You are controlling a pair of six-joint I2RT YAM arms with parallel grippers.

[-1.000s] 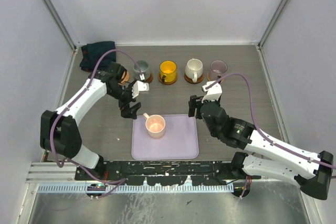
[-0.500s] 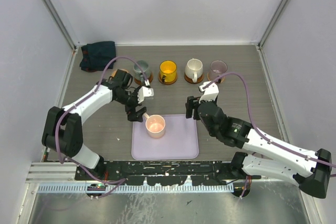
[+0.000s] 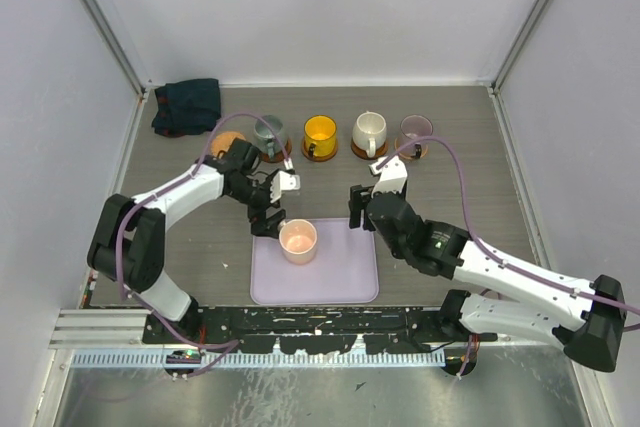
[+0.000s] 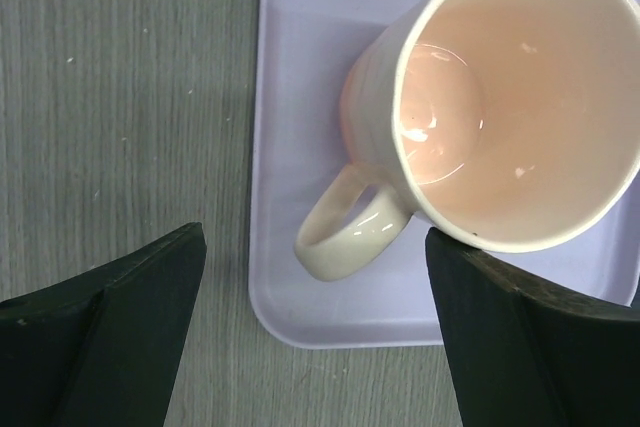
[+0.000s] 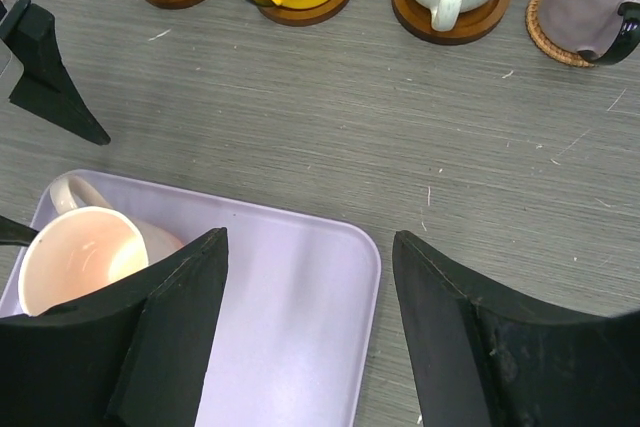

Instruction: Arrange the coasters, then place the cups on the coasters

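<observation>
Top external: left hand (image 3: 271,213), wide, has neared pink cup (image 3: 298,240); right hand (image 3: 356,213) gapes empty.

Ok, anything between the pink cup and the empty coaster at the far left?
Just the left hand. Under it, only bare table lies between the pink cup on the tray and the empty coaster. The grey-green cup stands just right of that coaster, beside the path.

This is a robotics lab test cell rather than a lived-in room. A grey wood-grain table (image 3: 470,177) is boxed in by plain pale wall panels (image 3: 320,7) set in bare aluminium posts (image 3: 100,17). The left arm (image 3: 170,197) and right arm (image 3: 500,272), both white and black, are bolted to a metal rail (image 3: 100,327) at the near edge. Purple cables (image 3: 465,187) loop over them.
</observation>
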